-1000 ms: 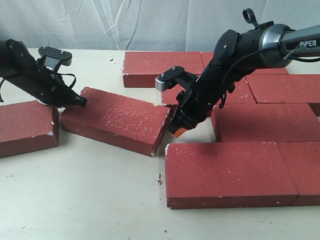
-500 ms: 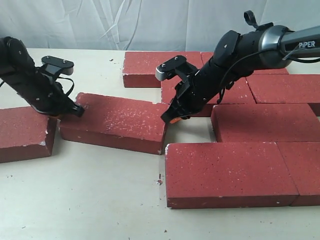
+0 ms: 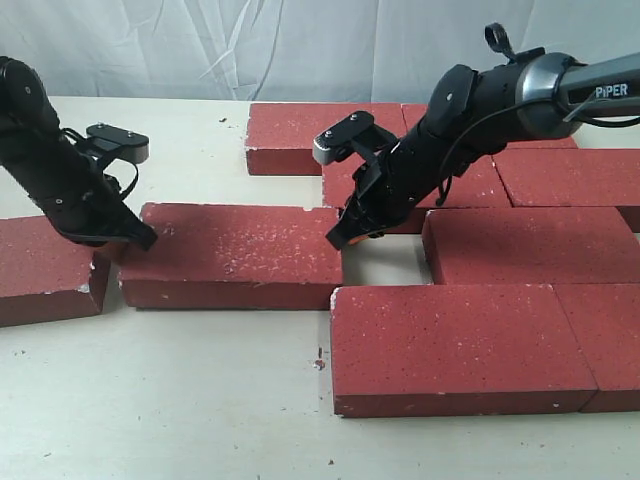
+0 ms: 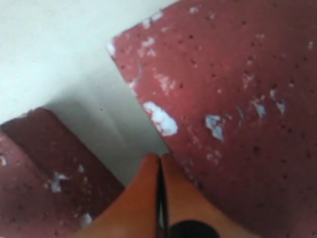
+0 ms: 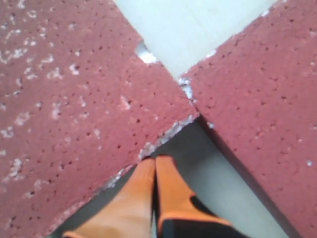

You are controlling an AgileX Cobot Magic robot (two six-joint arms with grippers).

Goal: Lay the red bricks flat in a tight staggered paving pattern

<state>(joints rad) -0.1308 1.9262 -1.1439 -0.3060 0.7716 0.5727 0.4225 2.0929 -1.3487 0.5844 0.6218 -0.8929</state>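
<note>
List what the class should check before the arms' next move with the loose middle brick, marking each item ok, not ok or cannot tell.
1. The loose brick lies flat: ok.
2. The left end effector is shut, at that brick's left end: ok.
3. The right end effector is shut: ok.
4. Gap to the row brick is closed: not ok; bare table shows between.
5. The right end effector is clear of that gap: not ok; its tip stands at the gap's mouth.
</note>
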